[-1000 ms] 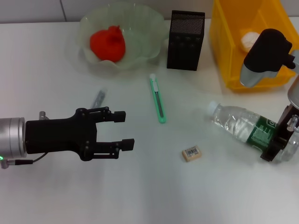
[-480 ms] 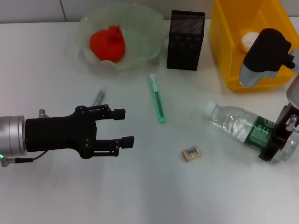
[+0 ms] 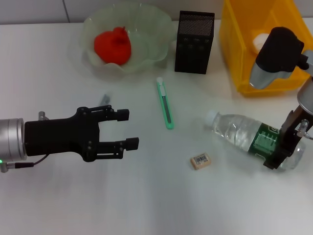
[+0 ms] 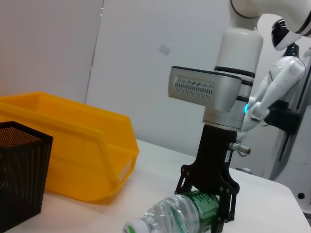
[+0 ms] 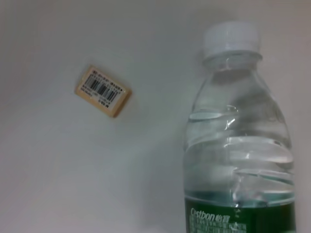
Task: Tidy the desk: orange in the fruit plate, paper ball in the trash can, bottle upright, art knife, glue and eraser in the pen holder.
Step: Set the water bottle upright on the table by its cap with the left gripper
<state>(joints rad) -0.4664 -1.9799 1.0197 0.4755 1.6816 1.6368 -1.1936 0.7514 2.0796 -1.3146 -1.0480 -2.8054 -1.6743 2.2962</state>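
From the head, the right gripper (image 3: 279,152) pinches the lying bottle (image 3: 244,134) at its green label, low enough to tip it upright; the left gripper (image 3: 128,128) hovers spread, idle. The left wrist confirms the clamp; the right wrist shows the eraser (image 5: 103,91) nearby

Clear bottle (image 5: 239,145) with white cap and green label, barcoded eraser (image 5: 103,91) apart beside it
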